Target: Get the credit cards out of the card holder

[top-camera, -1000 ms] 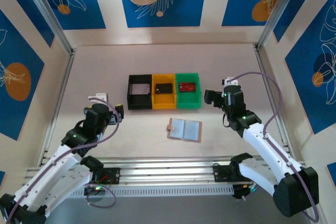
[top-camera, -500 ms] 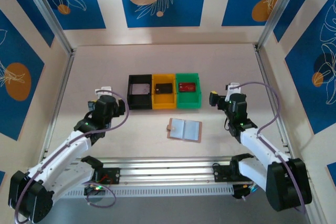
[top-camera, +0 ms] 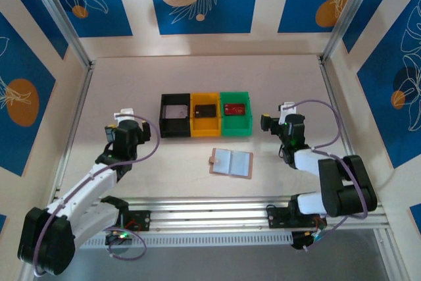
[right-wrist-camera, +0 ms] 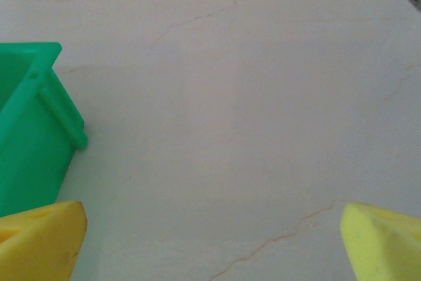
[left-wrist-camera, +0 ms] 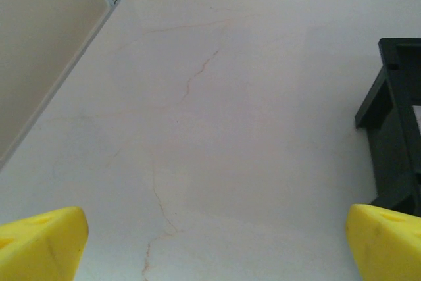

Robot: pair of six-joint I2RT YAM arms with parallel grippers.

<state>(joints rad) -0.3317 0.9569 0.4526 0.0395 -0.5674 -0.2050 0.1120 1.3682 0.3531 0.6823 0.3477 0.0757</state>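
Note:
The card holder [top-camera: 231, 162] lies open and flat on the table in front of the bins, pale panels up and its snap tab at the left. One credit card lies in each bin: a pale grey one [top-camera: 175, 112], a dark one [top-camera: 205, 110] and a red one [top-camera: 235, 108]. My left gripper [top-camera: 141, 126] hovers left of the black bin, open and holding nothing, with bare table between its yellow fingertips [left-wrist-camera: 43, 241]. To the right of the green bin my right gripper [top-camera: 268, 122] is also open with nothing in it, yellow fingertips [right-wrist-camera: 381, 238] spread wide.
Black bin [top-camera: 164, 126], yellow bin [top-camera: 205, 130] and green bin [top-camera: 237, 129] stand side by side behind the holder. The black bin's corner [left-wrist-camera: 388, 129] is at the right of the left wrist view, the green bin's corner [right-wrist-camera: 33, 149] at the left of the right wrist view. Metal frame posts line both sides.
Both grippers have come down a little over the table. The grippers stayed open, and the holder and bins have not moved.

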